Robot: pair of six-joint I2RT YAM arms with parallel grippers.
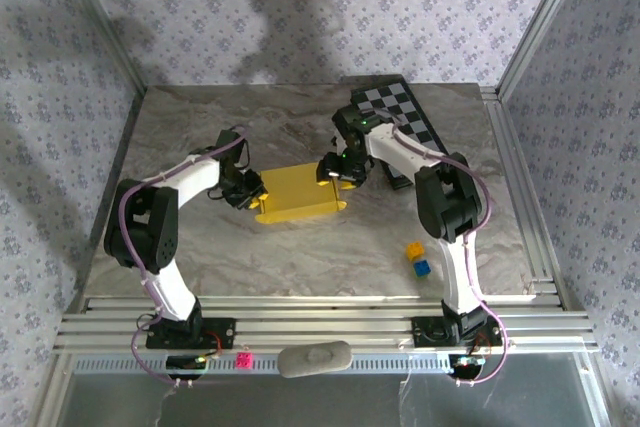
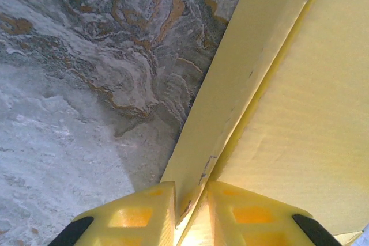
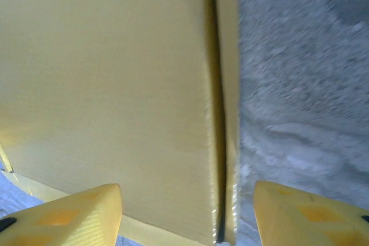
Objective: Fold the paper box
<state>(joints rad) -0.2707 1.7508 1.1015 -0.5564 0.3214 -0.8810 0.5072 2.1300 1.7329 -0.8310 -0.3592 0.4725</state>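
Two grippers flank the paper box (image 1: 298,194) at mid-table. Left gripper (image 2: 191,194) pinches a thin flap (image 2: 248,73) at its left end, likely anchoring it; right gripper (image 3: 187,205) straddles the right end, jaws spread, gripping nothing, seemingly lined up for a fold.

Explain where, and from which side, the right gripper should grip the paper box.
Probably the narrow strip along the paper box's right end, from the right: it is thin, separated by a seam, and lies between the open right gripper's fingers.

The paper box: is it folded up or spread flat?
Partly folded: the paper box stands as a low box, yet a gap shows beside its side flap.
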